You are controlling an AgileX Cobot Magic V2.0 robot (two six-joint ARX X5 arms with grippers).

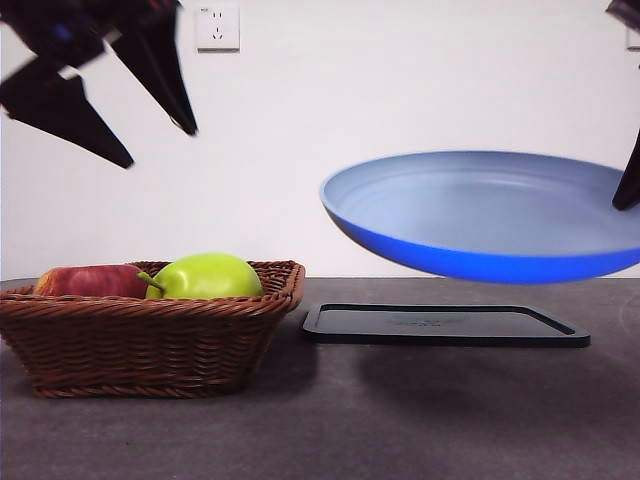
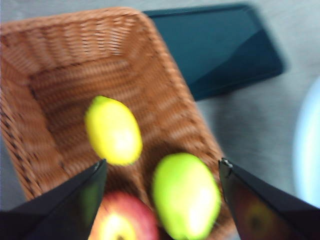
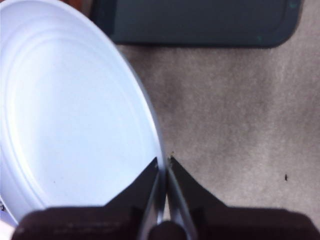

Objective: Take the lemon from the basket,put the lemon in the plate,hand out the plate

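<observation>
The brown wicker basket (image 1: 150,340) stands at the left of the table. In the left wrist view the yellow lemon (image 2: 113,131) lies in the basket (image 2: 60,80), beside a green fruit and a red apple. My left gripper (image 2: 161,170) is open and empty, high above the basket; it shows at the upper left of the front view (image 1: 160,140). My right gripper (image 3: 164,161) is shut on the rim of the light-blue plate (image 3: 75,115). It holds the plate (image 1: 490,215) in the air above the black tray, tilted. The lemon is hidden in the front view.
A green pear-like fruit (image 1: 205,277) and a red apple (image 1: 90,281) show above the basket rim. A flat black tray (image 1: 445,325) lies on the table under the plate. A wall socket (image 1: 217,28) is on the back wall.
</observation>
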